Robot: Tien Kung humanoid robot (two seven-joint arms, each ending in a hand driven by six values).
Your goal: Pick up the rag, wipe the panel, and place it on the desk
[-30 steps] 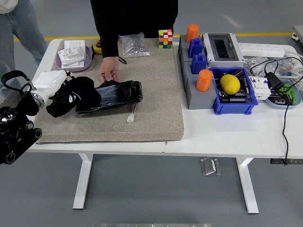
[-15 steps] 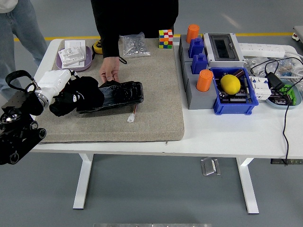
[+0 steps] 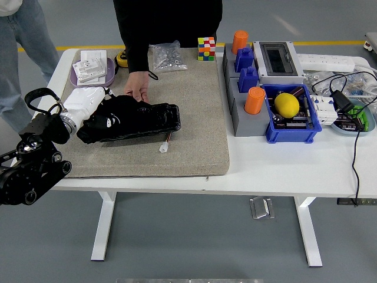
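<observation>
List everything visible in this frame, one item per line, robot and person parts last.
Rag: 1, black, on the panel's left end.
Panel: 1, black, on the mat.
Mat: 1, beige, table's left half.
Puzzle cube: 1, multicoloured, mat's far edge.
Bag of screws: 1, clear, far mat.
Lemon: 1, yellow, in blue bin.
Orange cylinders: 2, on the grey block.
Power strip: 1, white, far right.
Table: 1, white.
Left robot hand: white, gripping the rag.
Person's hand: resting at the panel's far edge.
</observation>
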